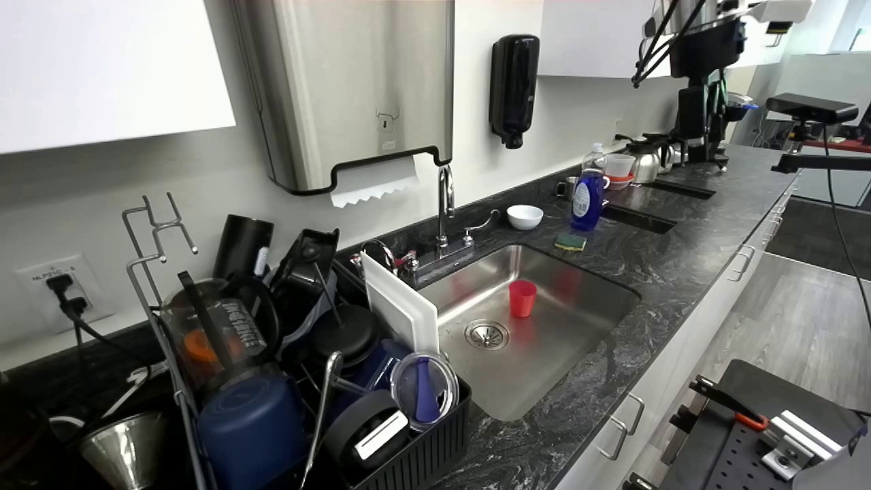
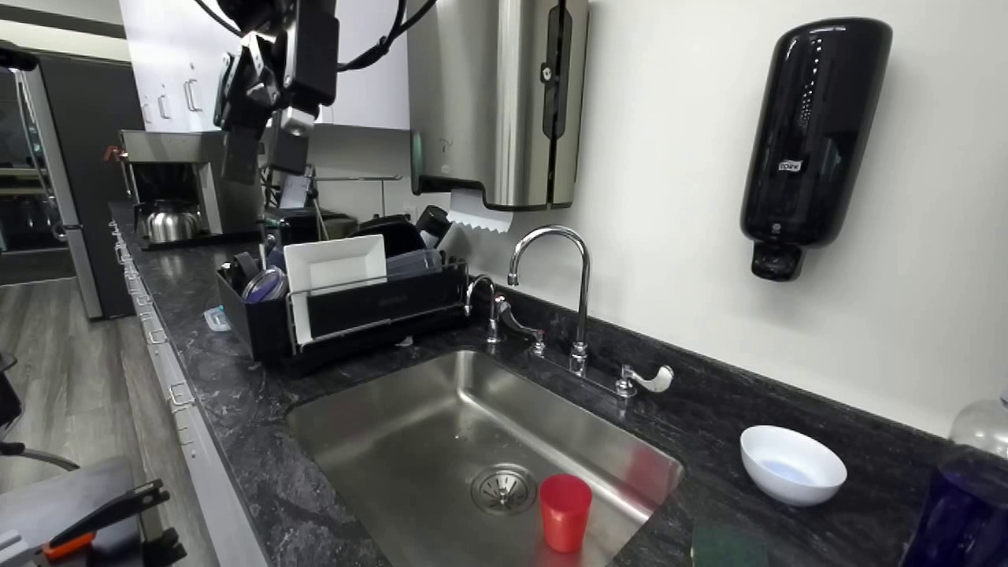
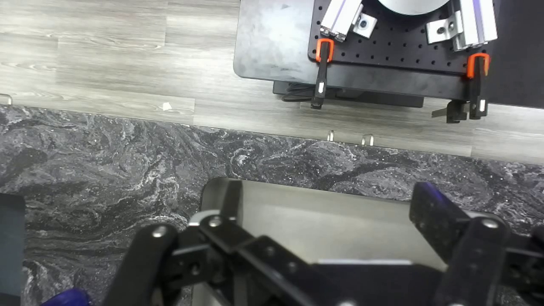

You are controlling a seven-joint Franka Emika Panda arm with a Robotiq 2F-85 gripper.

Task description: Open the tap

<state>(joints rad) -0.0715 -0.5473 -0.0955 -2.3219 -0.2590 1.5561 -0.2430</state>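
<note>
the task looks not yet begun: no water shows at the tap, and nothing touches its handles. left to do, it seems, is everything: lowering, meeting a handle, turning it. the gripper hangs in the air, fingers spread wide, holding nothing. the tap stands lower than it, nearer the wall and well apart; the sink shows beneath the gripper.
</note>
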